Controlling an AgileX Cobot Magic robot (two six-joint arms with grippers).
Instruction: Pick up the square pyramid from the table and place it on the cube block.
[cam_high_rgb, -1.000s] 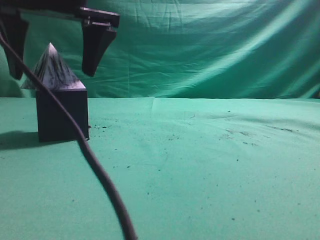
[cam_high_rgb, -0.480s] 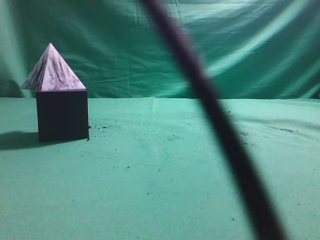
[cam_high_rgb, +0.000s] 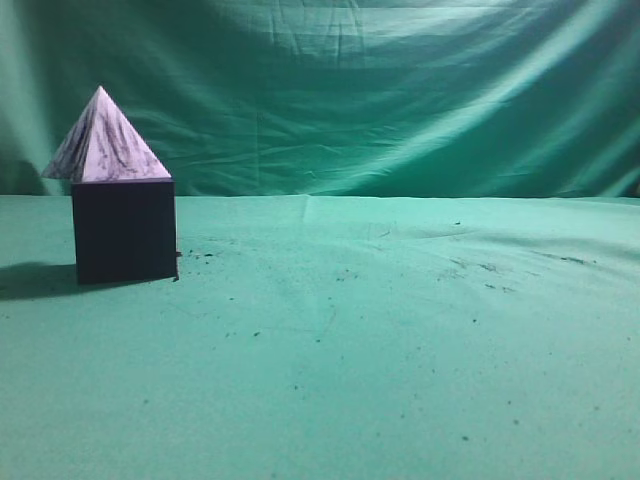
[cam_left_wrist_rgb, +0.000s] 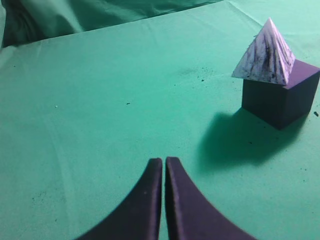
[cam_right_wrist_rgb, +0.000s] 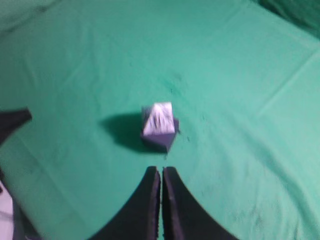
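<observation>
The white-lilac marbled square pyramid (cam_high_rgb: 104, 142) sits upright on top of the dark cube block (cam_high_rgb: 125, 230) at the left of the green table (cam_high_rgb: 380, 340). Both also show in the left wrist view, pyramid (cam_left_wrist_rgb: 266, 54) on cube (cam_left_wrist_rgb: 282, 95), and blurred in the right wrist view, pyramid (cam_right_wrist_rgb: 158, 119) on cube (cam_right_wrist_rgb: 162, 140). My left gripper (cam_left_wrist_rgb: 164, 162) is shut and empty, low over the cloth, well to the left of the stack. My right gripper (cam_right_wrist_rgb: 161, 171) is shut and empty, high above the table with the stack ahead of its tips. Neither gripper shows in the exterior view.
A wrinkled green cloth backdrop (cam_high_rgb: 400, 90) hangs behind the table. Small dark specks dot the cloth around the cube. A dark part of the other arm (cam_right_wrist_rgb: 12, 122) shows at the left edge of the right wrist view.
A second ago an open gripper hung around the pyramid on the cube. It withdrew; its cable swept across the view and is gone. The pyramid stays on the cube.
</observation>
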